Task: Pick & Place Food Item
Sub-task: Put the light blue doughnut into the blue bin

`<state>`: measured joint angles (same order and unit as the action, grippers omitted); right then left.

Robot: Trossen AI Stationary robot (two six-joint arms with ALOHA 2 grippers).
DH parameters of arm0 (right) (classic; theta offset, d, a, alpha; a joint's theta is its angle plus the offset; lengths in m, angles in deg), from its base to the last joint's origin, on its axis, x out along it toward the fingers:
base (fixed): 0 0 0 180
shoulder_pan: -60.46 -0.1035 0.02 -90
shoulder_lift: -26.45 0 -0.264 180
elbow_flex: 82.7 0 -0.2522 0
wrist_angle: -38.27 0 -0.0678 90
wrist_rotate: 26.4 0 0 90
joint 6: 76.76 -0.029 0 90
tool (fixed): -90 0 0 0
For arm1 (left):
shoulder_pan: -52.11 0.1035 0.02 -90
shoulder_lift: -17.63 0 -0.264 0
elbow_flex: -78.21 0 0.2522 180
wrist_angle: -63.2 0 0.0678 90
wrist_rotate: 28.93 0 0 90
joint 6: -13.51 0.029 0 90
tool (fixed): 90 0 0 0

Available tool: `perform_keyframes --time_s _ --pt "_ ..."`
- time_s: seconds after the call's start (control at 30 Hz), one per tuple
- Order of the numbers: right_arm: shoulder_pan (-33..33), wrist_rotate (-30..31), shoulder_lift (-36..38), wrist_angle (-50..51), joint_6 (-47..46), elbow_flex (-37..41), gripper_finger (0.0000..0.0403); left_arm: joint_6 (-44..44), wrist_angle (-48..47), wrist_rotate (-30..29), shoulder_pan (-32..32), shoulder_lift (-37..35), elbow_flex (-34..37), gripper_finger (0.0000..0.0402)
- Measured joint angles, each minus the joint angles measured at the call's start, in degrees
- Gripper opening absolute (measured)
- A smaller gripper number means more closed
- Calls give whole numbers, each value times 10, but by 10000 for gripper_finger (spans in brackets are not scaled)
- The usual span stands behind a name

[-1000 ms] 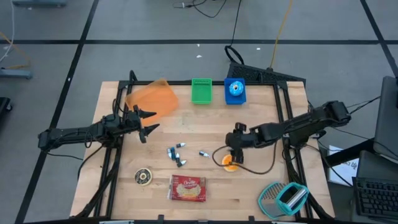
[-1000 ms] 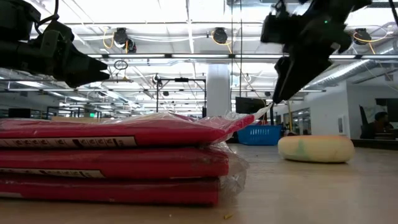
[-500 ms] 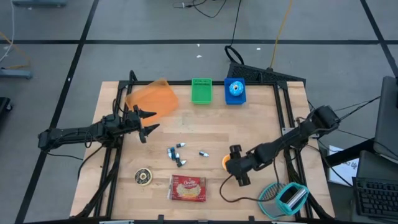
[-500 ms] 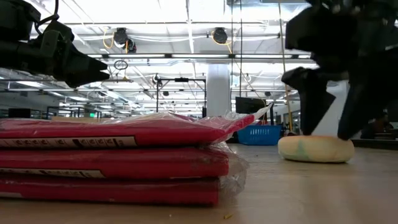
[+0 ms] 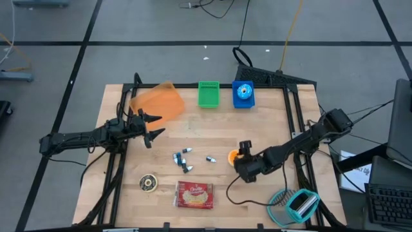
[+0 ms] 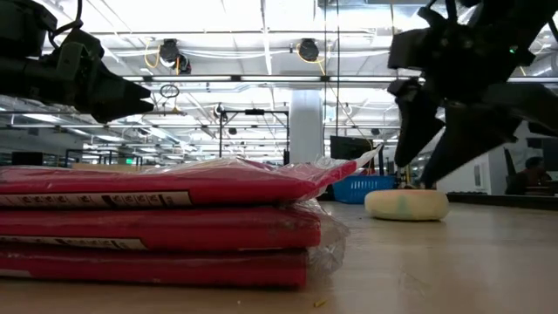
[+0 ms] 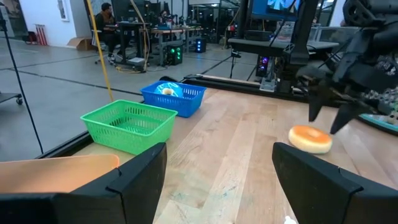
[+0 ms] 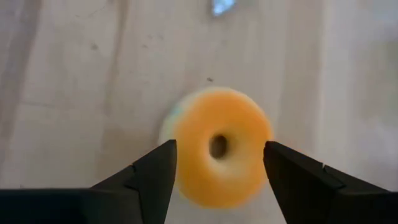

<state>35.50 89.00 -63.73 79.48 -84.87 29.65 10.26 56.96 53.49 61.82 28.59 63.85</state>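
My right gripper (image 8: 214, 165) is over the orange doughnut (image 8: 219, 146), jaws about half open, one finger on each side of the ring, nothing held. In the low view the fingertips (image 6: 410, 144) hang just above it, not touching. The doughnut lies flat on the wooden table (image 5: 270, 122), hole up.

Landmark is the doughnut. The small dark bottles with pale tips lie scattered near it, toward the left arm. The red cracker pack (image 5: 194, 195) sits farther off, at the table's front edge, with the small round tin (image 5: 149, 183) just left of it. The green basket (image 5: 208, 94) and blue basket (image 5: 243, 95) stand well apart from it at the far edge (the blue one already holds something round; can't tell what). The orange board (image 5: 158, 103) is at the far left corner.

My left gripper (image 5: 149, 127) waits by that board, fingers apart, empty.

Doing the step well, as I judge it: straight descent, fingers kept astride the ring's outer edge, not the hole. Get the tips down near the table before closing, so the pads catch the sides and don't ride over the top. Close gently; it looks soft and could squash or squirt out sideways. Lift vertically, clear of the small bottles.
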Motion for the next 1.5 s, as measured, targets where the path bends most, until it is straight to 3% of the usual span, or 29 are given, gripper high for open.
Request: perform_keyframes --time_s 0.13,0.37,0.67,0.8,1.07,1.5 --pt "11 15 14 15 -5 0 215 0 0 0 0 0 0 296" --pt "16 -89 12 -28 -17 0 208 0 0 0 0 0 0 296" --pt "26 -90 -44 -39 -5 9 208 0 0 0 0 0 0 296" --pt "28 -79 -61 -41 13 11 208 0 0 0 0 0 0 296" --pt "29 40 -39 -28 12 12 208 0 0 0 0 0 0 296" --pt "37 44 -41 -71 13 45 184 0 0 0 0 0 0 296"
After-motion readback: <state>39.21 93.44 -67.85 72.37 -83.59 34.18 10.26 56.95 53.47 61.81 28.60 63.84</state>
